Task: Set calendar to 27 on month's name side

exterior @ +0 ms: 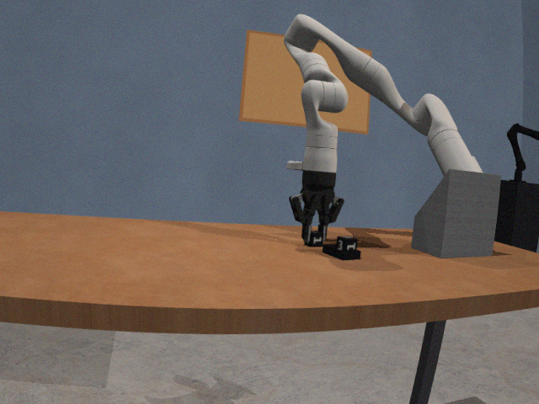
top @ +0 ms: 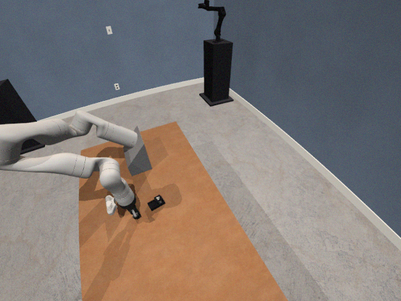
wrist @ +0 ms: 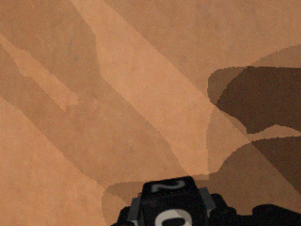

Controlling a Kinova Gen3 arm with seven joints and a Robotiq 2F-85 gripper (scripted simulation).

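Observation:
My gripper (exterior: 315,236) points straight down at the table and is shut on a black digit cube (exterior: 314,238) that rests on or just above the table top. That cube shows a 1 on its near side in the exterior view. In the wrist view the cube (wrist: 170,200) sits between my fingers at the bottom edge, with a 2 on one face and a 0 on another. The black tray (exterior: 341,252) lies flat just right of my gripper, with the other cube (exterior: 347,243) standing in it. The tray also shows in the top view (top: 156,202), right of my gripper (top: 136,214).
A grey block (exterior: 455,213) at the arm's base stands at the back right of the table. The table's front edge (exterior: 261,310) curves across the exterior view. A black pedestal (top: 217,71) stands far off on the floor.

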